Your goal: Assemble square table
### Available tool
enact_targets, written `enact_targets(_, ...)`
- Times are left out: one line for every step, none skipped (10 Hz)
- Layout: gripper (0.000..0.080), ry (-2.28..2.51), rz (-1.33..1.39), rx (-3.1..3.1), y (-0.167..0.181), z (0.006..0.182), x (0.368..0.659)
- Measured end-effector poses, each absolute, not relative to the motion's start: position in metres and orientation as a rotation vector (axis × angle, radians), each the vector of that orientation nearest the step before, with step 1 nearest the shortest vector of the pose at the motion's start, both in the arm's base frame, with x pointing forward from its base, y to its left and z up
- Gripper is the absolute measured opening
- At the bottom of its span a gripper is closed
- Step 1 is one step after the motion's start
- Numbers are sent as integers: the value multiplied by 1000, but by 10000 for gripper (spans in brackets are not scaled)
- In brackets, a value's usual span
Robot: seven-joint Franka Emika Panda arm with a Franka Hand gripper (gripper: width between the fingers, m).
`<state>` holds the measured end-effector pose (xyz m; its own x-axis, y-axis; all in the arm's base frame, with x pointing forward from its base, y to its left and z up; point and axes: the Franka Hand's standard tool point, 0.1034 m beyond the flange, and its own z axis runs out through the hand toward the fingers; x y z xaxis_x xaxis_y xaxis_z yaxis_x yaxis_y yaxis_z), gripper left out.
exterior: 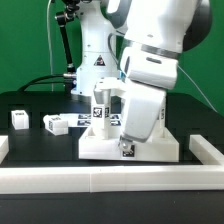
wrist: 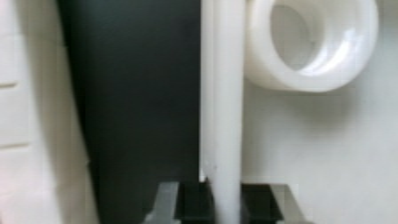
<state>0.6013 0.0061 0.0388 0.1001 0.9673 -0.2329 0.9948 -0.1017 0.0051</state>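
The white square table slab (exterior: 105, 142) lies in the middle of the black table. My gripper (exterior: 126, 148) is at its front edge, pointing down. In the wrist view the slab's thin raised rim (wrist: 222, 100) runs straight between my two dark fingers (wrist: 180, 203), and my gripper (wrist: 222, 200) is shut on it. A round screw socket (wrist: 320, 45) of the slab shows beside the rim. Two loose white tagged legs (exterior: 20, 118) (exterior: 55, 123) lie at the exterior view's left. Another tagged leg (exterior: 101, 104) stands upright at the slab's far side, partly hidden by my arm.
A low white border wall (exterior: 110, 181) runs along the front, with ends at the exterior view's left (exterior: 4, 148) and right (exterior: 206, 150). In the wrist view a white wall (wrist: 32, 120) lies across a strip of black table from the rim. The robot's base (exterior: 95, 60) stands behind.
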Motion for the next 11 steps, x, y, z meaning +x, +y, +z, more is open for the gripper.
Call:
enact_targets(62, 1996, -247, 2190, 13, 38, 614)
enact_targets(62, 2001, -243, 2178, 17, 37, 624)
enact_targets(62, 2004, -230, 2166, 21, 37, 632)
enact_targets(62, 2001, -235, 2171, 19, 36, 630)
enact_targets(62, 1998, -237, 2175, 17, 35, 629)
enact_targets(62, 1995, -238, 2177, 17, 35, 629)
enact_targets(62, 1995, -237, 2178, 17, 35, 629)
enact_targets(62, 2006, -238, 2167, 21, 34, 630)
enact_targets(62, 2013, -235, 2152, 27, 34, 635)
enact_targets(62, 2004, -229, 2159, 32, 35, 640)
enact_targets(62, 2020, -236, 2141, 37, 34, 644)
